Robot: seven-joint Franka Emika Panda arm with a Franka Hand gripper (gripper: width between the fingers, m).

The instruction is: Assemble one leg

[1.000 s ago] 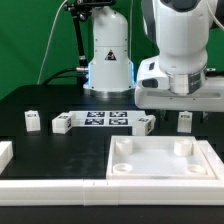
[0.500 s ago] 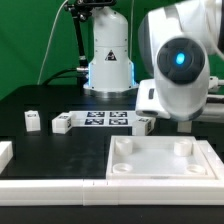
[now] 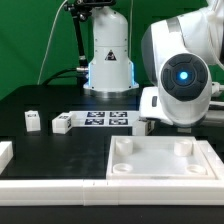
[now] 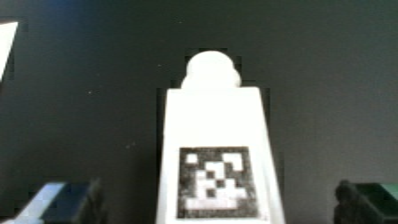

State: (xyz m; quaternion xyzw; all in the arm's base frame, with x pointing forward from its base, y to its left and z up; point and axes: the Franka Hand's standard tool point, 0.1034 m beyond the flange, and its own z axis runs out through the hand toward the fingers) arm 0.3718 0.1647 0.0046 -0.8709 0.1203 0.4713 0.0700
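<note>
In the wrist view a leg (image 4: 217,140), a white cuboid post with a rounded peg at its far end and a black-and-white tag on its face, lies on the black table. My gripper (image 4: 214,200) is open and straddles the leg. Its dark fingertips (image 4: 63,200) stand apart from the leg's sides, with a gap on each side. In the exterior view the arm's wrist (image 3: 183,85) hangs over the exterior view's right and hides the fingers and this leg. Other legs lie at the left (image 3: 32,120), by the marker board (image 3: 62,123) and at its right end (image 3: 143,122).
The wide white square panel (image 3: 150,178) with round corner sockets lies in front of the arm. The marker board (image 3: 105,119) lies mid-table. A white part (image 3: 5,153) sits at the left edge. The robot base (image 3: 108,60) stands behind.
The wrist has turned and swung over the leg at the exterior view's right, which was visible a second ago and is now hidden behind it.
</note>
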